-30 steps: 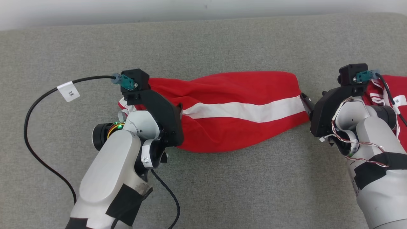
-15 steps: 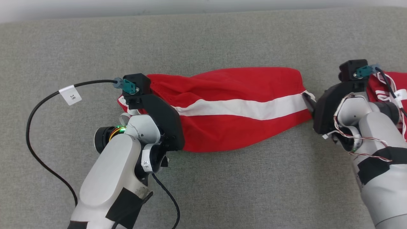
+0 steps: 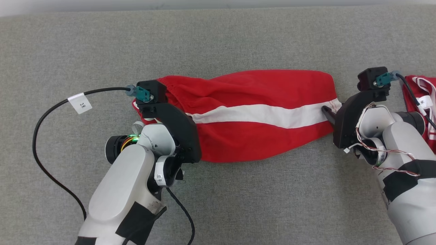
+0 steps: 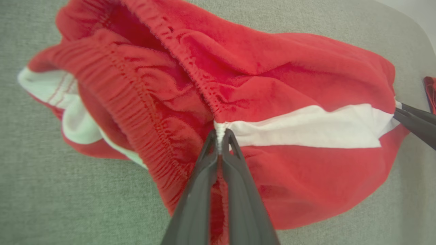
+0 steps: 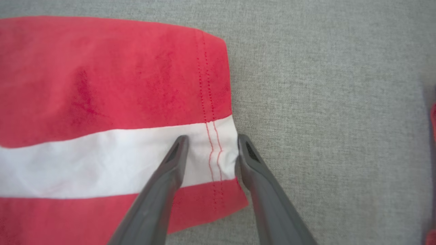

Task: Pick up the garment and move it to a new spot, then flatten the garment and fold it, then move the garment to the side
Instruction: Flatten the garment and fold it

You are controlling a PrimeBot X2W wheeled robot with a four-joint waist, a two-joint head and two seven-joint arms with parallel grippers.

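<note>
We see the red garment (image 3: 259, 92) w/ a white stripe lying stretched left-right across the middle of the grey counter (image 3: 218, 37). Left gripper (image 4: 220, 137): fingers together, clamped on the gathered waistband at the stripe's left end. Right gripper (image 5: 211, 146): fingers apart, straddling the stitched hem at the stripe's right end, one tip on the white cloth, the other at the hem edge. A 2nd red cloth (image 3: 422, 102) lies at the right edge, beside the right arm. A black cable (image 3: 79, 103) w/ a white tag loops on the left.
</note>
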